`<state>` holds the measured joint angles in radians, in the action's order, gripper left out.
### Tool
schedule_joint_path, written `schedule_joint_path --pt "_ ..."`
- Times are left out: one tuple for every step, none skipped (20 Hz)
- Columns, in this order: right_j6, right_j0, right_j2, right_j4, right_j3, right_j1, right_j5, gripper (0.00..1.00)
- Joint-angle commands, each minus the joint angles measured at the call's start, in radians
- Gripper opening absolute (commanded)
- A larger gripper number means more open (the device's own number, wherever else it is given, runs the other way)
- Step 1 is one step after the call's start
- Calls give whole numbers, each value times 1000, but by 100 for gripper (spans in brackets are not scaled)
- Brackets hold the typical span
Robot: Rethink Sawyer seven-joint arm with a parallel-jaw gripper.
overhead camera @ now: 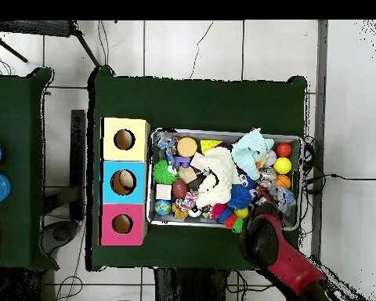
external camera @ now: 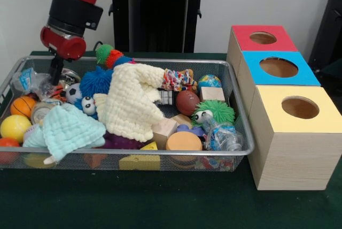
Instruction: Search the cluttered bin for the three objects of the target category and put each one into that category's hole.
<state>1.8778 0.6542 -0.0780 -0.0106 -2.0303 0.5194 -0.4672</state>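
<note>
No legible text, labels, numbers or signs anywhere.

In the front view the bin (external camera: 241, 153) sits left of three boxes in a row; a hole (external camera: 263, 38) is in each box. One bottle (external camera: 222, 135) lies in the bin's near right corner, another (external camera: 29, 81) at its far left, beside the gripper (external camera: 55, 76). A knitted cloth (external camera: 131, 100) lies mid-bin.

The worktop (external camera: 160, 202) is covered in dark green cloth. On it rests the wire-mesh bin (external camera: 241, 132), heaped with toys and cloths. Just beside the bin stand three pale wooden boxes in a row, topped red (external camera: 263, 38), blue (external camera: 278, 68) and yellow (external camera: 297, 108), each with a round hole.
</note>
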Motion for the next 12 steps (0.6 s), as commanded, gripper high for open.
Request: schedule_joint_path --pt "208 -8 31 -37 80 -52 -178 0" --pt "214 -9 32 -36 77 -57 -187 0" --pt "215 -4 35 -37 77 -52 -184 0" --pt "215 -1 39 -39 77 -51 -184 0" --pt "215 3 43 -41 77 -51 -184 0" --pt "215 3 44 -40 75 -54 -187 0" --pt "213 6 47 -40 76 -54 -184 0" --pt "212 2 45 -36 71 -52 -184 0" --pt "211 -2 43 -31 66 -51 -184 0" --pt "211 -3 43 -28 62 -48 -179 0" --pt "208 -7 42 -27 58 -42 -173 0" --pt "205 -11 40 -25 54 -36 -167 0"
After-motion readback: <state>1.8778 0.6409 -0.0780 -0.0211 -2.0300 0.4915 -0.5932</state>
